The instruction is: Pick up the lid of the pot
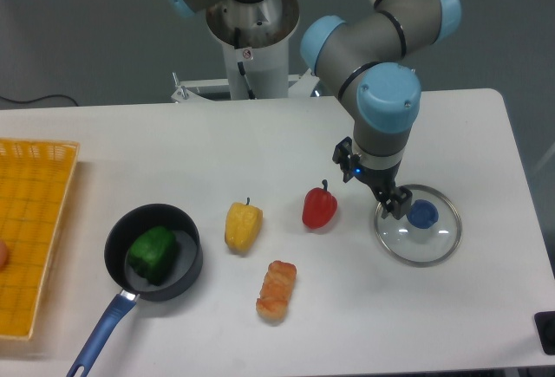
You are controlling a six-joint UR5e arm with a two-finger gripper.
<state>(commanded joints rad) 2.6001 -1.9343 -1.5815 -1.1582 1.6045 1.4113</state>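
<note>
Gripper (371, 190) open, fingers spread, nothing between them as far as visible. One fingertip overlaps the lid's near-gripper edge in view and hides a bit of rim; can't tell height or contact. Pot lid (406, 243) is just beside the gripper, lower right in view: round, see-through, thin rim, blue knob (422, 214), lying flat. Red pepper (320, 209) near, lower left of gripper. Farther left: yellow item (244, 226), then black pan (171, 289) holding something green (153, 254). Orange crate (33, 221) farthest left, cut off by frame.
</note>
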